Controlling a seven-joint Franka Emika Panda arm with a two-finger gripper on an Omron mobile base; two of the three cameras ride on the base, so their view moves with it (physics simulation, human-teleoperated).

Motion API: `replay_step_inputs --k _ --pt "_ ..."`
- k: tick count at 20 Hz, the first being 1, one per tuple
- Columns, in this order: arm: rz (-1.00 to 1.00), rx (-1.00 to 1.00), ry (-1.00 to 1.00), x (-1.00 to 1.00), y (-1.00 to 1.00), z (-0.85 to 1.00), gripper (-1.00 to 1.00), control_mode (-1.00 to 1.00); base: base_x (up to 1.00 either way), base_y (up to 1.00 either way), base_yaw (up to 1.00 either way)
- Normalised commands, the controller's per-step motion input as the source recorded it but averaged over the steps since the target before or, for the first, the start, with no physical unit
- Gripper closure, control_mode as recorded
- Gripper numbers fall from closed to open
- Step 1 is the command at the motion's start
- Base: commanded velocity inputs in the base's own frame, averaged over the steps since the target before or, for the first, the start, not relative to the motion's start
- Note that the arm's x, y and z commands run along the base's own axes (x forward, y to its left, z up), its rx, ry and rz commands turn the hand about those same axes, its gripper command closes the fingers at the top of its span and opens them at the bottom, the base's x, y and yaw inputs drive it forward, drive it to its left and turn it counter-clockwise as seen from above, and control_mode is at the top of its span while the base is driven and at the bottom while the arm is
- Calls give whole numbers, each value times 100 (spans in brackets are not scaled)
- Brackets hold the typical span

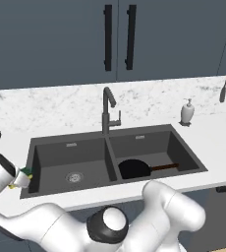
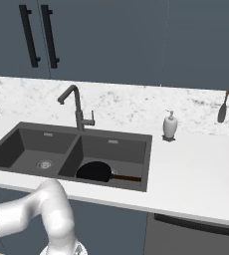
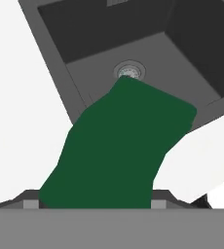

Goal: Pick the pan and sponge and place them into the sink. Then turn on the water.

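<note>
The claw [image 3: 95, 202] pinches the sponge [image 3: 121, 146], whose green face covers the middle of the hand view. It hangs at the left rim of the left basin of the sink [image 1: 36, 162], left of the drain [image 3: 129, 72], likely on its way to where a release drops it straight in. In the left base view the sponge shows at the left edge. The pan [image 1: 134, 169] already lies in the right basin; the left basin holds nothing, and the faucet [image 1: 107, 110] runs no water
</note>
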Motion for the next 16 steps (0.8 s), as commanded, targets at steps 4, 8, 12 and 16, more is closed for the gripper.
replay_step_inputs --k 4,8,12,16 --pt "-8 0 0 0 -100 8 100 -100 0 0 0" --pt "-7 0 0 -1 -100 21 100 -100 0 0 0" --pt "-7 0 0 -13 -100 39 100 -100 0 0 0" --pt "-7 1 0 -14 -100 40 100 -100 0 0 0"
